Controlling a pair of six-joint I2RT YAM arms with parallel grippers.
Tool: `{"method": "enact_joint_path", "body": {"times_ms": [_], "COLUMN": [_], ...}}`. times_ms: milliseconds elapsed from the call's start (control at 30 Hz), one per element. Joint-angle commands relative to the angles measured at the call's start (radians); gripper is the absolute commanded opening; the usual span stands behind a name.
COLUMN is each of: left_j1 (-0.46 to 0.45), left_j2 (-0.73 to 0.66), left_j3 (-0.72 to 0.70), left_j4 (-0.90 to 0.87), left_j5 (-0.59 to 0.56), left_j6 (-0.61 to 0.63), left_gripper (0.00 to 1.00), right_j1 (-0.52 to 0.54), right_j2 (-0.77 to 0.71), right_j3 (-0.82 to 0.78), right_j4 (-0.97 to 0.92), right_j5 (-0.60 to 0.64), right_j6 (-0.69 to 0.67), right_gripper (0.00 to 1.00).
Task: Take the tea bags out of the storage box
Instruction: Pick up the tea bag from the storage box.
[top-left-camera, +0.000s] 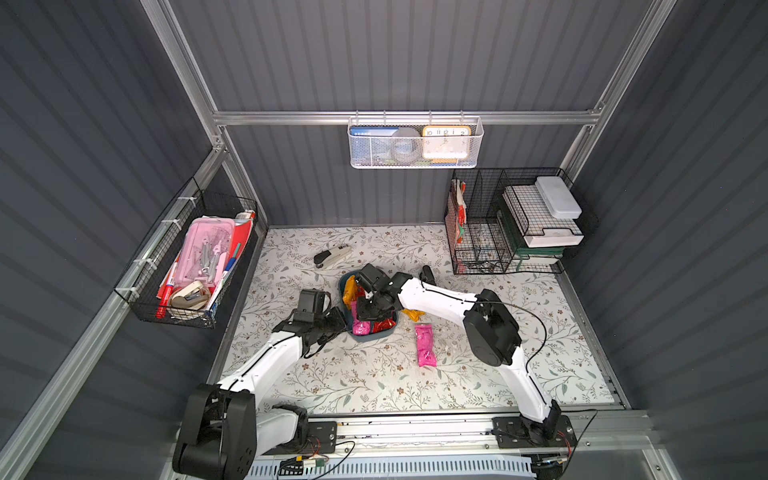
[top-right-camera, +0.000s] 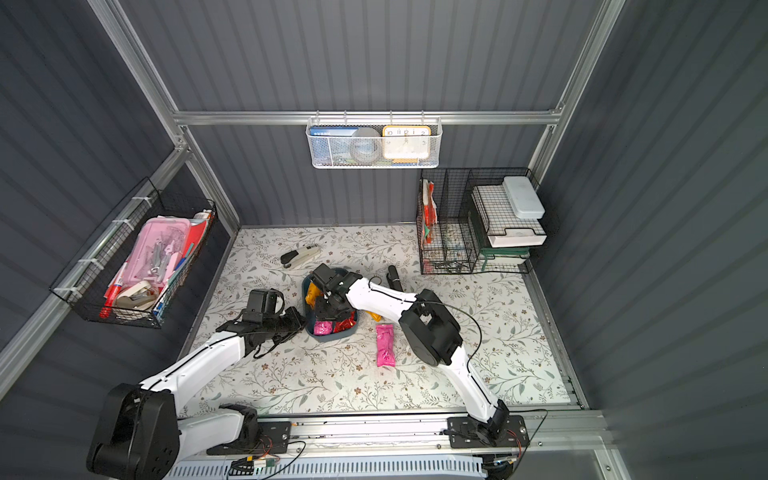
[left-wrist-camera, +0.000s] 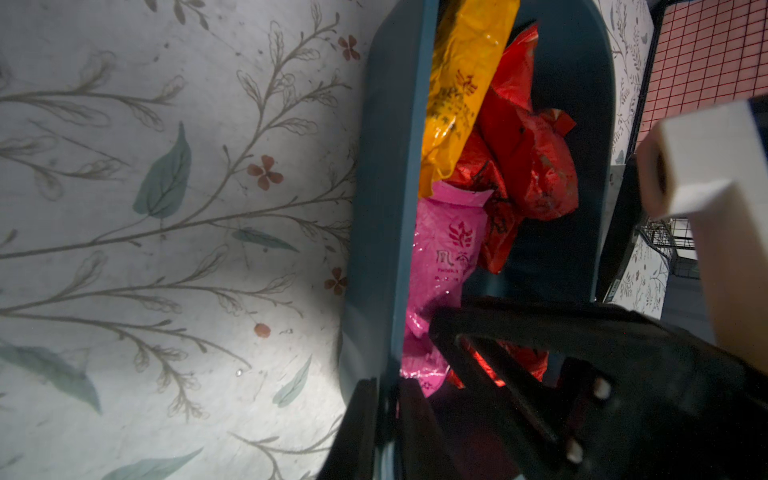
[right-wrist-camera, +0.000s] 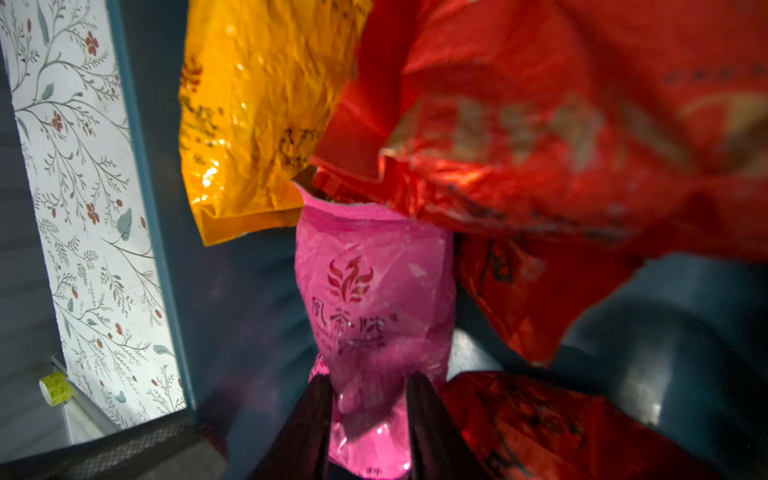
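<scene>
Sachet of crinkly magenta foil sits pinched by right pincer; left pincer clamps teal box wall.

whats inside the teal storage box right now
Inside the storage box: an orange-yellow sachet, a pink sachet pinched by the right pincer, and crinkled red sachets. How many red ones, or anything beneath the pile, is covered by the right arm and the sachets themselves.

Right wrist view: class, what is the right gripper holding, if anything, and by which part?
The magenta-pink tea bag, pinched at one end by the right gripper, inside the storage box.
</scene>
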Motion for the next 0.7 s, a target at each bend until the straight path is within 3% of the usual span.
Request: {"method": "enact_joint_path", "body": {"times_ms": [0, 333, 467, 667], "left_j1": [-0.003, -0.003, -0.003, -0.003], "left_j2": [0.022, 0.029, 0.011, -0.025], "left_j3": [-0.006, 0.005, 0.006, 0.035], "left_j4": [-0.01, -0.025, -0.033, -0.102], "left_j5": [0.002, -0.013, -0.028, -0.064], "left_j6": [0.019, 0.034, 0.024, 0.034], "left_gripper": [0.14, 0.14, 0.2, 0.38], "right_j1": [0.01, 0.017, 0.018, 0.017], "right_j2": [0.03, 0.039, 0.022, -0.033], "right_j3": [0.024, 0.037, 0.041, 0.047], "right_j4": [-0.05, -0.061, -0.052, -0.043], "right_j5": [-0.002, -0.006, -0.023, -0.061], "right_j6": [-0.017, -0.024, -0.017, 0.003], "right_gripper": [0.32, 0.12, 0.0, 0.0]}}
